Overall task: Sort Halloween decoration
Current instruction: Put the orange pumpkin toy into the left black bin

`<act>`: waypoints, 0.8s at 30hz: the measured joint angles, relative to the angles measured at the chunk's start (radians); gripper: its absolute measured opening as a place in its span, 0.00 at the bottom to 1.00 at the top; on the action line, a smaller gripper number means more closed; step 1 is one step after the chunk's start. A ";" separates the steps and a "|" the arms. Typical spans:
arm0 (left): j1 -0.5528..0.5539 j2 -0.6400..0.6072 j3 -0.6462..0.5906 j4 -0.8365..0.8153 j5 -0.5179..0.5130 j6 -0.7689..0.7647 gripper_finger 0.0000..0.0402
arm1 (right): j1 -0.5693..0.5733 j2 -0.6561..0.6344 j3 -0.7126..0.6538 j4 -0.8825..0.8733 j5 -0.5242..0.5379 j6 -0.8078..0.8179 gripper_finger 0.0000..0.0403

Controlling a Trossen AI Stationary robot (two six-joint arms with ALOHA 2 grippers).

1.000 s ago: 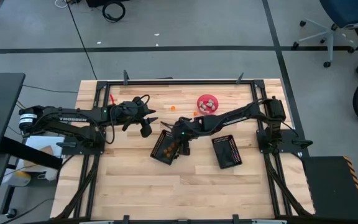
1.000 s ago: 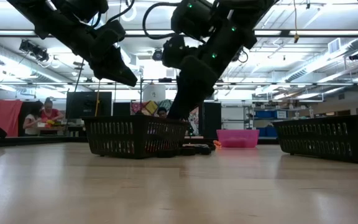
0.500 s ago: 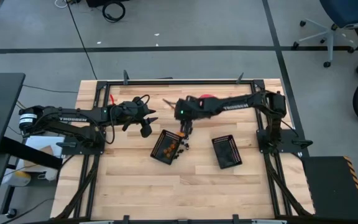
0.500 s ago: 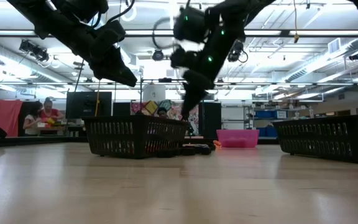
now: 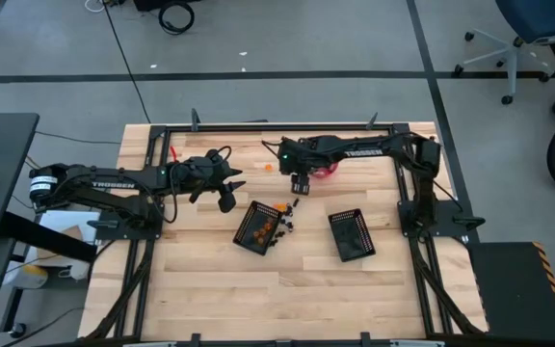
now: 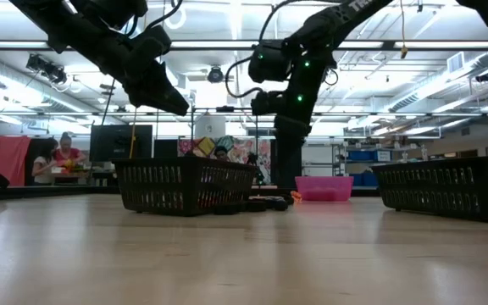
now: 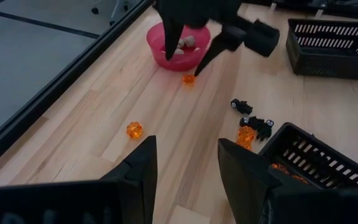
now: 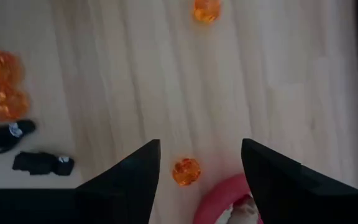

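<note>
We read one word only: "TROSSEN" in pale capitals on the upper link of the left arm [image 5: 104, 185] in the high view. A similar pale marking stands on the forearm link of the right arm [image 5: 359, 150] in the same view, and it also reads "TROSSEN". In the low view a few pale letters show on the right arm at the picture's top edge; we cannot read them. We find no other legible text, number or sign.

Bright, even ceiling light (soft shadows), with perhaps slight blur in wrist views.
</note>
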 joint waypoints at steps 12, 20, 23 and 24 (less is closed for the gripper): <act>0.000 0.000 0.000 -0.033 0.000 -0.005 0.35 | -0.001 0.246 0.283 -0.380 0.052 -0.178 0.57; 0.000 0.000 0.000 -0.035 0.000 0.014 0.35 | 0.004 0.314 0.299 -0.404 0.109 -0.254 0.57; 0.000 0.000 0.000 -0.035 0.000 0.019 0.35 | 0.004 0.322 0.302 -0.400 0.110 -0.267 0.57; 0.000 0.000 0.000 -0.035 0.000 0.019 0.35 | 0.004 0.322 0.302 -0.395 0.109 -0.276 0.57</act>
